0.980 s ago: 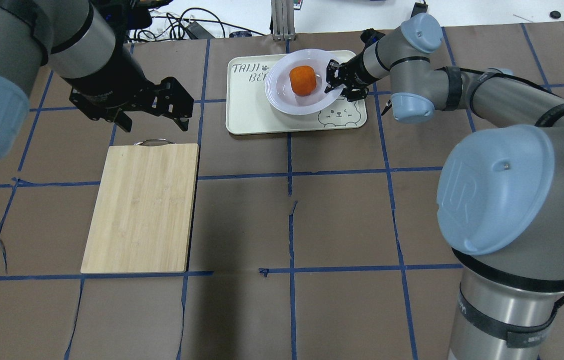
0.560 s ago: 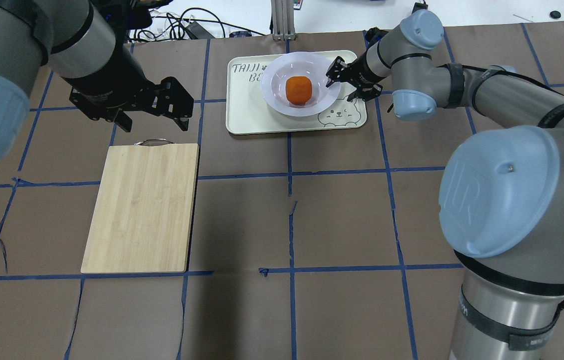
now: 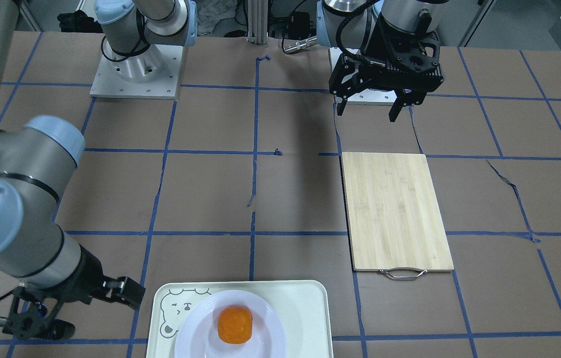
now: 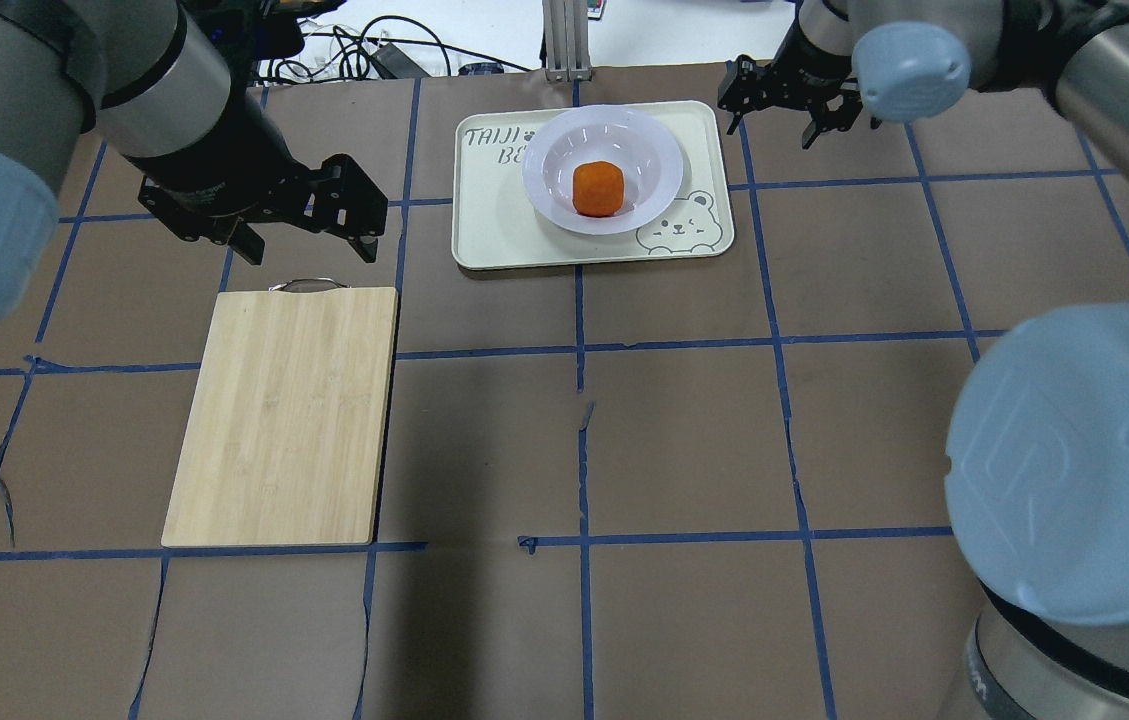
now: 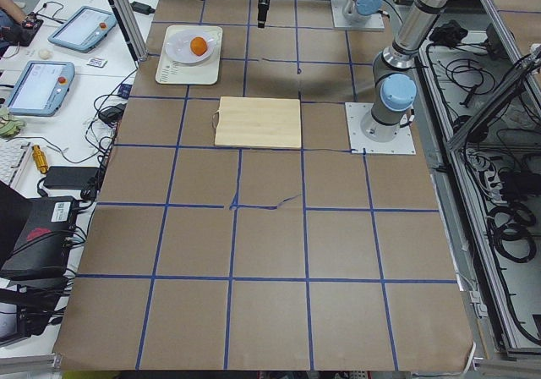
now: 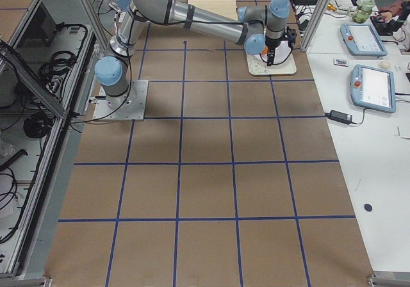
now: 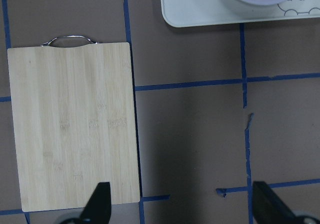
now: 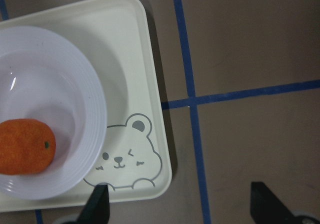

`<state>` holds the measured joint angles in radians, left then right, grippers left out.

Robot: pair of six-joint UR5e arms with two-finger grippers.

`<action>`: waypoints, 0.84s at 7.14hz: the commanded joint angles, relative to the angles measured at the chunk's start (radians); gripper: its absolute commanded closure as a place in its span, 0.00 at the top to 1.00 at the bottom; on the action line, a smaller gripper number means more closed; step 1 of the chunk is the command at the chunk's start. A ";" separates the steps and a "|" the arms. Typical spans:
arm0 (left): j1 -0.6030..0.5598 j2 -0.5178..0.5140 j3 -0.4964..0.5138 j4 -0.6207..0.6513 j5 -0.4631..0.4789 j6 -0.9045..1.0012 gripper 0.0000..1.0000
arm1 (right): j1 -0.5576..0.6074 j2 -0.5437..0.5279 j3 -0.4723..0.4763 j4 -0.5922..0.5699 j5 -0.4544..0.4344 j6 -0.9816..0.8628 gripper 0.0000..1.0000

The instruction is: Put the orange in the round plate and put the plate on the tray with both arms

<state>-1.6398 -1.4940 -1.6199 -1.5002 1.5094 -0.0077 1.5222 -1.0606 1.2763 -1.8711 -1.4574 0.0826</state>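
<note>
Overhead: the orange [image 4: 595, 188] sits in the centre of the round plate [image 4: 549, 160], which rests on the tray [image 4: 494, 235]. The right arm [image 4: 909, 45] is the nearer one. Its jaws gape empty just beyond the tray's far right corner, touching nothing. The left arm [image 4: 174, 95] hangs well apart, jaws wide and empty, high up near the cutting board [image 4: 284, 420]. Right wrist view: tray and plate lie left of the jaws, so pulling away rightward looks safest.

The tray [image 4: 496, 222] reads "TAIJI" and what looks like "BE".
</note>
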 commanded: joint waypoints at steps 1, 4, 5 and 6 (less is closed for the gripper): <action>0.000 0.000 0.000 0.000 0.000 0.000 1.00 | 0.025 -0.227 -0.003 0.325 -0.063 -0.035 1.00; 0.000 0.000 -0.002 -0.002 0.002 0.002 1.00 | 0.062 -0.444 0.095 0.418 -0.100 -0.056 1.00; 0.000 0.001 0.000 -0.008 0.006 0.003 1.00 | 0.059 -0.450 0.166 0.370 -0.098 -0.061 1.00; 0.000 0.003 0.006 -0.018 0.020 0.005 1.00 | 0.064 -0.458 0.193 0.255 -0.101 -0.085 1.00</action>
<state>-1.6398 -1.4926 -1.6187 -1.5084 1.5175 -0.0047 1.5826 -1.5003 1.4165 -1.5142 -1.5550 0.0196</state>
